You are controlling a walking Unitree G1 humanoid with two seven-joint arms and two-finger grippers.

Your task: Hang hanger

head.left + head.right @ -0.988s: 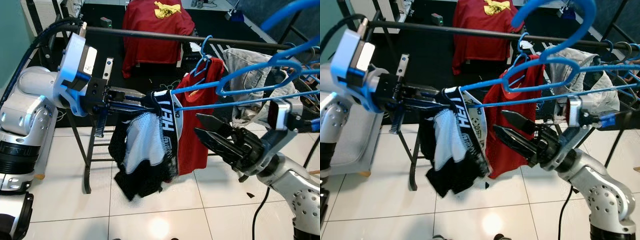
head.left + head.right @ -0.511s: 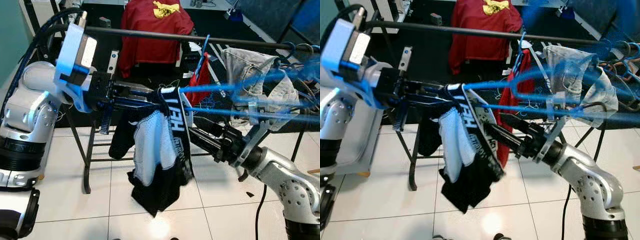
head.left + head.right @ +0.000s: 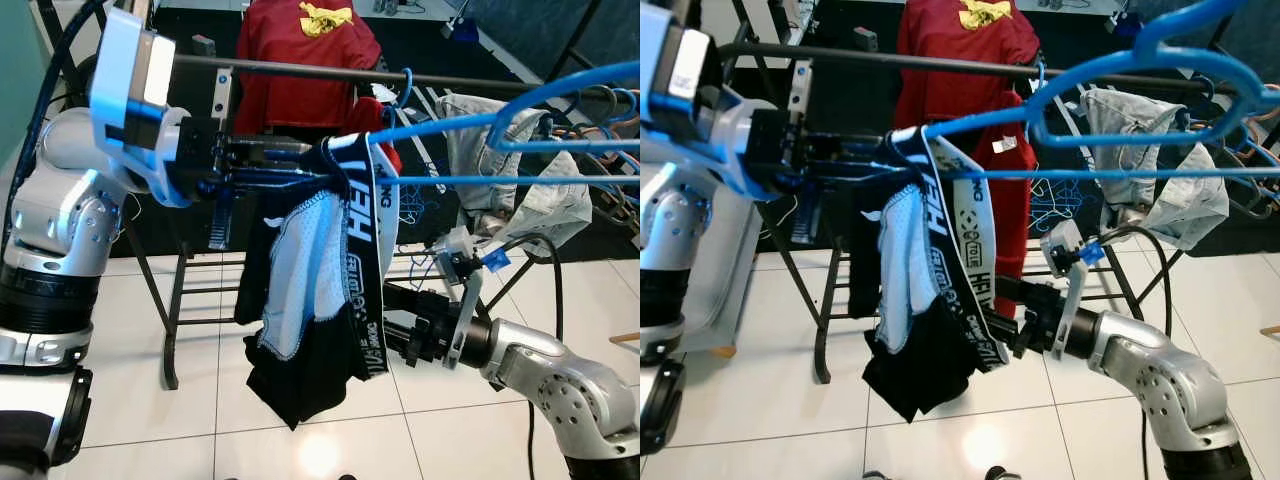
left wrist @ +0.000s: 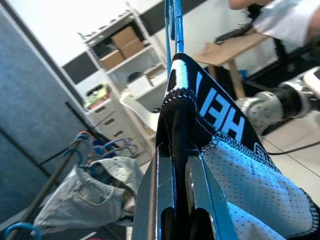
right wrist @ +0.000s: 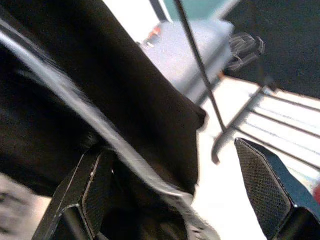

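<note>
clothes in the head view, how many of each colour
red: 2, shirt at back, shirt on rail
black and white: 1, shorts on the blue hanger, held by the left end effector
pale denim: 1, jeans
total: 4

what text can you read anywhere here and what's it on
"HEAD": white letters on the black waistband of the shorts draped over the blue hanger; partly folded, only some letters show at once.
Small logos along the lower waistband: too small to read.
Yellow cloth on the red shirt behind: no readable text.
</note>
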